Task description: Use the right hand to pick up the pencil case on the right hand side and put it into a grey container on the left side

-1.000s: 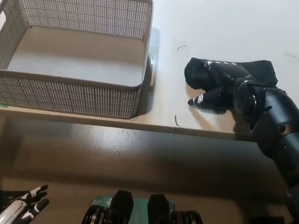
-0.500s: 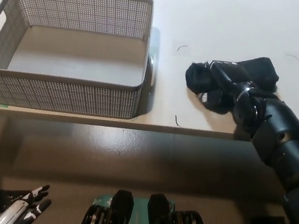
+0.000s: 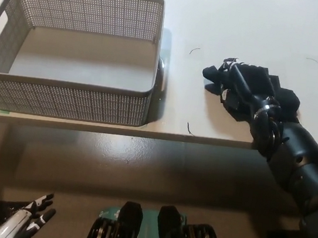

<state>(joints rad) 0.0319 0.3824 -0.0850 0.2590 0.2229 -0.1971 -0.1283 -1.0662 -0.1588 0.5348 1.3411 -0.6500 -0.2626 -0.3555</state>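
Pencil case (image 3: 281,95) lies on the table (image 3: 249,25) at 3 o'clock of the grey container (image 3: 67,100), which holds nothing. We read our right hand (image 3: 243,86) as wrapped over it; lift and transfer remain. Its long axis appears to run 10-to-4 o'clock. Left hand (image 3: 33,211) rests spread at 7 o'clock.

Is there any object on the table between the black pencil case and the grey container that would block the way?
Nothing visible stands between them. The right hand is on the pencil case, and only bare table separates it from the grey container. Its near right wall must be cleared. The left hand rests low at the lower left.
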